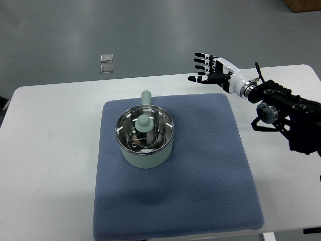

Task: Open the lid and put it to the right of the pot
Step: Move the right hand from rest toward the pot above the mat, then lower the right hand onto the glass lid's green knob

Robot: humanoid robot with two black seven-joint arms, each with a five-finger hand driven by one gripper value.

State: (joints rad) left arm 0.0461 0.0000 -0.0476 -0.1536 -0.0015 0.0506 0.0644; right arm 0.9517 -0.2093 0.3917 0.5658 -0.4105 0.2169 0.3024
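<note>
a: start at the near edge. what's there?

b: the blue mat [200, 201] on the white table [45, 150], bare on its near half and bare to the right of the pot. nothing has been set down there, so the placing step isn't done.

a: and the pot itself?

b: the pale green pot [145, 138] sits left of the mat's middle, its stub handle pointing away toward the far edge. the lid [145, 131] looks to be seated on it, glass with a steel rim, with the green knob [144, 123] standing upright at the centre.

a: anything inside?

b: hard to say. reflections on the glass and the steel wall muddle it; there may be a wire rack or just glare, i can't tell which.

a: so how far along?

b: i'd judge it at the very start. lid on, knob untouched, everything left: reach, grasp the knob, lift, carry right, set down on the mat.

a: the hand?

b: the right hand [208, 68] comes in from the right, hovering over the table's far edge beyond the mat, well apart from the pot. fingers spread wide, palm empty. no left arm shows.
</note>
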